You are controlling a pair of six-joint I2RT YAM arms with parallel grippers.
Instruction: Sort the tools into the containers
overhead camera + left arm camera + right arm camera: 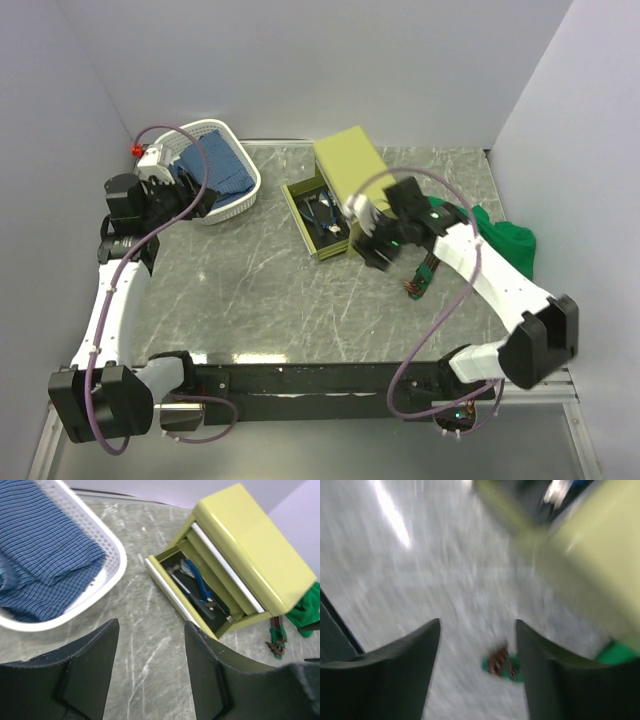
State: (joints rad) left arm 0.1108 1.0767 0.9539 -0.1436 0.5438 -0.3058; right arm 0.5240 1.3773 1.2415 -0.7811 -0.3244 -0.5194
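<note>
Now left hand and right hand spread empty; one chest, one basket

Robot lab test cell, not home or shop. Plain white panel walls box in marble-pattern tabletop on three sides, beyond and outboard of both claws. Two arms bolted to black base rail, purple cables looped loose, aluminium frame below. Staged props only: green chest just beside right claw, white basket beside left claw.
</note>
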